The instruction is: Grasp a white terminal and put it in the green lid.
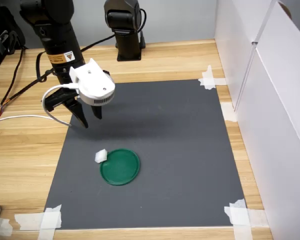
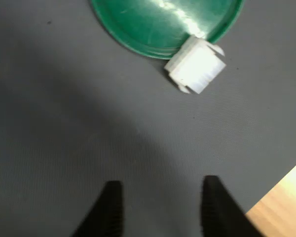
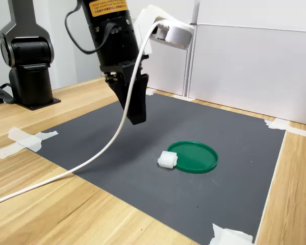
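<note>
The white terminal is a small whitish block lying on the dark mat. It rests just outside the green lid, against its rim. The lid is a flat round disc with nothing in it. My gripper hangs above the mat, short of the terminal, toward the first exterior view's upper left. Its two black fingers stand apart with only bare mat between them.
The grey mat is taped to a wooden table with white tape strips at its corners. White panels wall off the first exterior view's right. A second black arm base stands behind. A white cable trails from the wrist.
</note>
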Tool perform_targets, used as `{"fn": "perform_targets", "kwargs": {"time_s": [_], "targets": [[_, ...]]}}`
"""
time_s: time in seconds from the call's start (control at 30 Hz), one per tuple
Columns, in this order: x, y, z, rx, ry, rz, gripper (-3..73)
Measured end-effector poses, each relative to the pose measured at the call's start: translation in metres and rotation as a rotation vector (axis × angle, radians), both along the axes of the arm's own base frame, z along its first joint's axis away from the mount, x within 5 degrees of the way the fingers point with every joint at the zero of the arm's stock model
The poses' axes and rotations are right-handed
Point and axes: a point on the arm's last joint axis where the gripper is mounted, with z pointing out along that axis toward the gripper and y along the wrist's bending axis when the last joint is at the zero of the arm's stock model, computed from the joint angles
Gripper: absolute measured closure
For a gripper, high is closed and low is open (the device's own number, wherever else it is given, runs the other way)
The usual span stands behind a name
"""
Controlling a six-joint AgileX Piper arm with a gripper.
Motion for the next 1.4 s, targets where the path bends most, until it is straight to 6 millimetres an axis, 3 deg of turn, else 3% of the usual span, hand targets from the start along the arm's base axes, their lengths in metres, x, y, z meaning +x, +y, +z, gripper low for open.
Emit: {"fn": "perform_targets", "kwargs": {"time_s": [0.1,0.23,0.53,0.77,1.1,1.23,1.4], "targets": [[0.004,0.000,0.000,0.048,0.004,-0.075,14.3],[0.016,-0.002,0.005,0.088,0.000,-0.153,10.4],[0.044,-0.005,-0.006,0.155,0.043,-0.225,10.1],[0.052,-0.006,-0.034,0.166,0.113,-0.235,10.1],[0.062,-0.010,-0.051,0.148,0.090,-0.233,9.9],[0.063,-0.009,-0.056,0.158,0.100,-0.232,13.8],[0.064,-0.007,-0.057,0.185,0.099,-0.232,28.6]]}}
